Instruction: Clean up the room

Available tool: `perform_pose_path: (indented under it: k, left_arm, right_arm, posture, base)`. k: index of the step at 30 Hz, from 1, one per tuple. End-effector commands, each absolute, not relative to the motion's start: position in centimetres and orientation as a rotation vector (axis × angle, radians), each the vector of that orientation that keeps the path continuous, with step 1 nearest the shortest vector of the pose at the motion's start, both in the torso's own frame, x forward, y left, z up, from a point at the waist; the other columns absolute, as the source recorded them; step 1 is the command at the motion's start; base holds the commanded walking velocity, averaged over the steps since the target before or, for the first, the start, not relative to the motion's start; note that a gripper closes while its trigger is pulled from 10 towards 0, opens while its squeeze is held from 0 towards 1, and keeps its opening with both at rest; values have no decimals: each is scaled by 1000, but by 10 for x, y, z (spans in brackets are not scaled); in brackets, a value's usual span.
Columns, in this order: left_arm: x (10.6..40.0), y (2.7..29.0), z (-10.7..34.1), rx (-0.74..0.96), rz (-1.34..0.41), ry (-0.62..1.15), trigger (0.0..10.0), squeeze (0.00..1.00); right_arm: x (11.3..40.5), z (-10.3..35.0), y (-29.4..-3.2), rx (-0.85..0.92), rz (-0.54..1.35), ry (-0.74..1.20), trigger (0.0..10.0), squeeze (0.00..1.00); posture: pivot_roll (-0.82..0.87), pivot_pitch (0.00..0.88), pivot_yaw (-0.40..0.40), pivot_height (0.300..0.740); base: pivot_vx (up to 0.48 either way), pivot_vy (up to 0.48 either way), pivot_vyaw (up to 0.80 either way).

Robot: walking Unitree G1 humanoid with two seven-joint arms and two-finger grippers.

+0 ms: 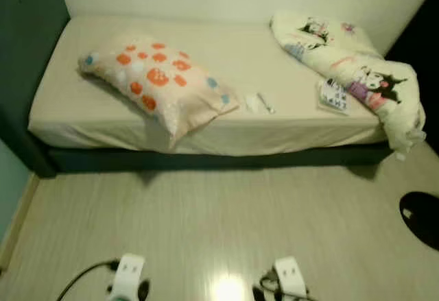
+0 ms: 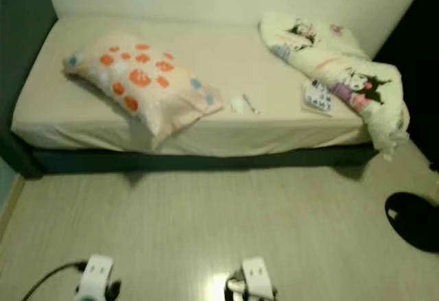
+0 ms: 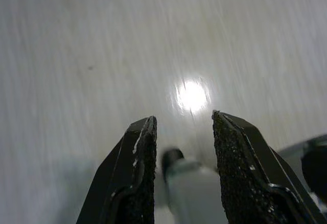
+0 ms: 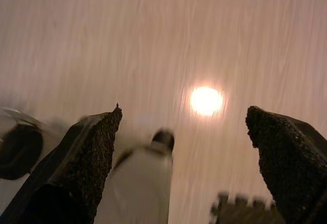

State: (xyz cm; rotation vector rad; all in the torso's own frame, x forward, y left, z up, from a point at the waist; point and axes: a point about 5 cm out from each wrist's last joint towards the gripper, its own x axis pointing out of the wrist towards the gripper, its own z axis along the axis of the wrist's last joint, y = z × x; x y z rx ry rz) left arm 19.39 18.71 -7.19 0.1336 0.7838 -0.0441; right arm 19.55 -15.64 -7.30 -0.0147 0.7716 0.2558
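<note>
A cream bed [image 1: 75,109] stands across the room ahead. On it lies a pillow [image 1: 158,81] with orange and blue dots, tilted over the front edge. A crumpled white blanket [image 1: 357,68] with cartoon prints is heaped at the right end and hangs over the corner. Small white scraps [image 1: 259,102] and a printed card [image 1: 334,95] lie on the sheet between them. Both arms hang low over the floor, far from the bed. My left gripper [image 3: 184,122] is open with nothing held. My right gripper [image 4: 184,112] is wide open, also with nothing in it.
Pale wooden floor [image 1: 219,225] stretches between me and the bed. A black round object [image 1: 420,217] lies on the floor at the right. A dark headboard [image 1: 20,54] borders the bed's left end. A black cable [image 1: 82,277] trails near my left arm.
</note>
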Motion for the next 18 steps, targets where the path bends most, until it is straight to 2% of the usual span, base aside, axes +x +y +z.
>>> perform_pose_path:
  k: [1,18]
  left_arm:
    - [179,195,-79,133,-19,840,10000,0]
    - [181,195,-78,132,-21,838,10000,0]
  right_arm:
    - [191,-76,-149,2,267,787,10000,0]
    - [192,-75,-149,8,276,783,10000,0]
  posture:
    - [87,46,-43,733]
    - [85,44,-43,733]
  base:
    - [315,0,0]
    - [306,0,0]
